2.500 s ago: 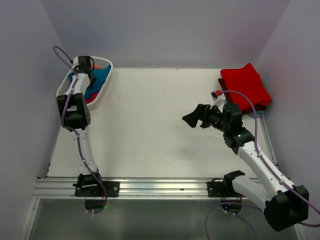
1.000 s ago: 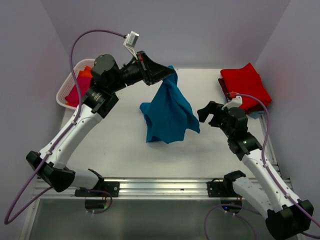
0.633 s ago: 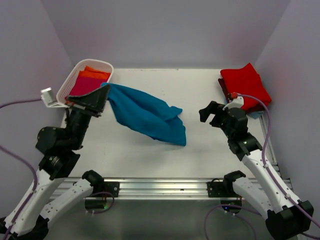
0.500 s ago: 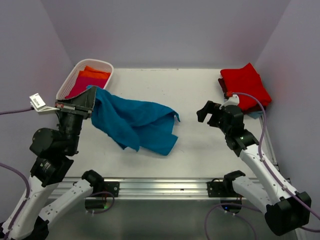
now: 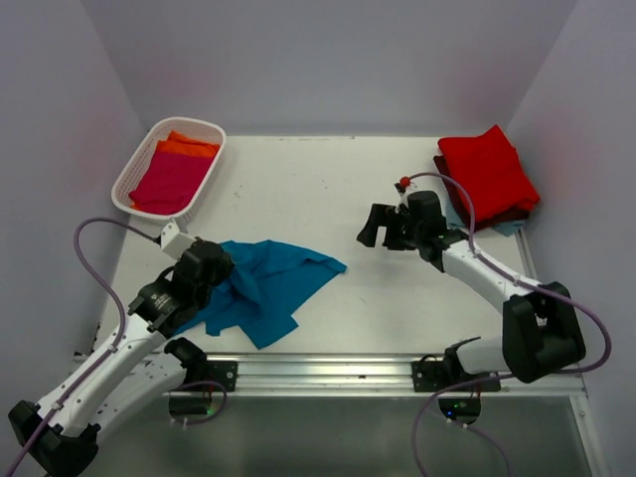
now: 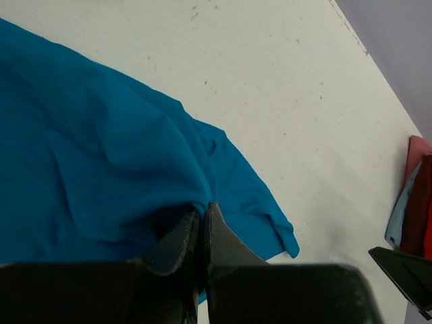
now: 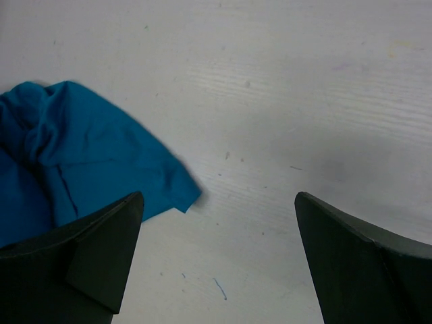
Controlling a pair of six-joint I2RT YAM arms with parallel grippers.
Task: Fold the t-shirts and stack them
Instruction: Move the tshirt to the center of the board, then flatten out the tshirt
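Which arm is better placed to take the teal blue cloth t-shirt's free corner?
Probably the right arm: its jaws stand open and empty, facing that corner of the teal blue cloth t-shirt. The left arm has its jaws shut on the shirt's other end.

Left gripper [image 6: 202, 211] clamped (raised); right gripper [image 7: 217, 196] agape.

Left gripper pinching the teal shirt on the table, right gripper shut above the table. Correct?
No. The right gripper is open, its jaws spread wide above the table; the right wrist view shows it. The left gripper does pinch the teal shirt.
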